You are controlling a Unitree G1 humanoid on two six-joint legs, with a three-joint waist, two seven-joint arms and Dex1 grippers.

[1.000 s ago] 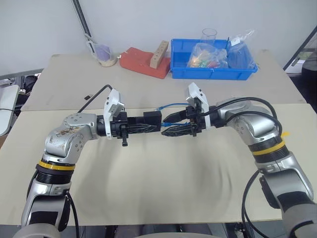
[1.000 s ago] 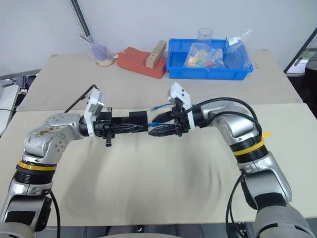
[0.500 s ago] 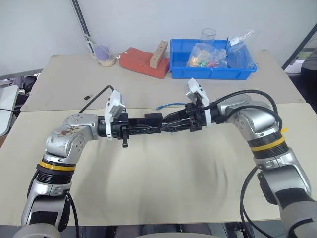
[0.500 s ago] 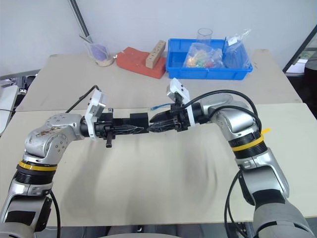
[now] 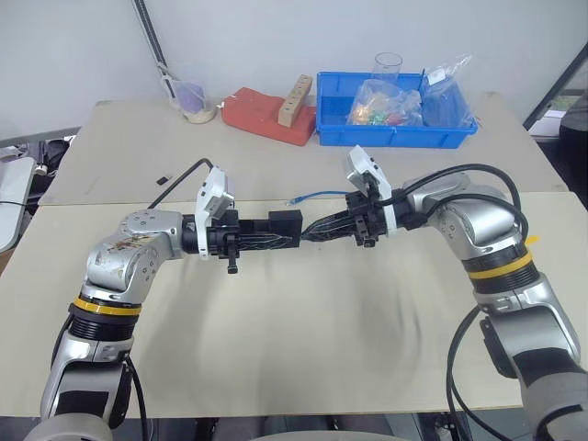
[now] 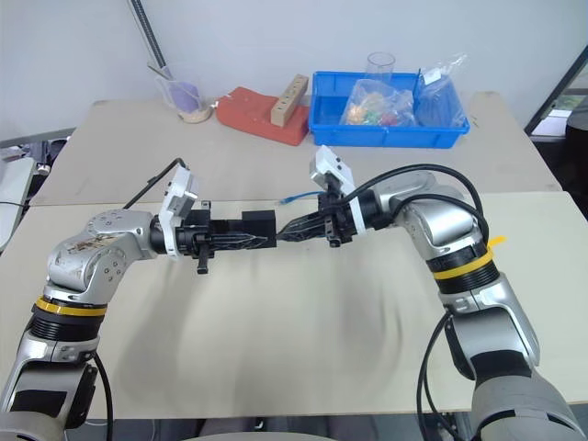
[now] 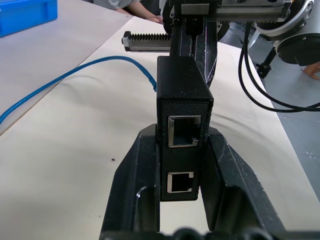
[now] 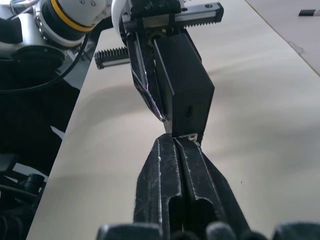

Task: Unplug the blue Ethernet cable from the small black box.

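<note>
- The left gripper (image 5: pixel 276 237) is clamped on the small black box (image 7: pixel 182 95), holding it above the table (image 5: pixel 303 349) at centre frame of the head views.
- The right gripper (image 8: pixel 173 142) has its fingers pressed together, tips against the box's end. I cannot tell whether the plug is between them.
- The blue Ethernet cable (image 7: pixel 85 70) meets the box's far side and trails toward the upper centre.
- Risk: if the tips pinch only the box edge or the cord, a pull probably slips off or strains the cord without releasing the latch.
- Risk: a hard tug may twist the box in the left grip.
- A blue bin (image 5: pixel 395 138) and a red block (image 5: pixel 266 115) sit at the upper edge, side by side. Nothing stands in the way of pulling.
</note>
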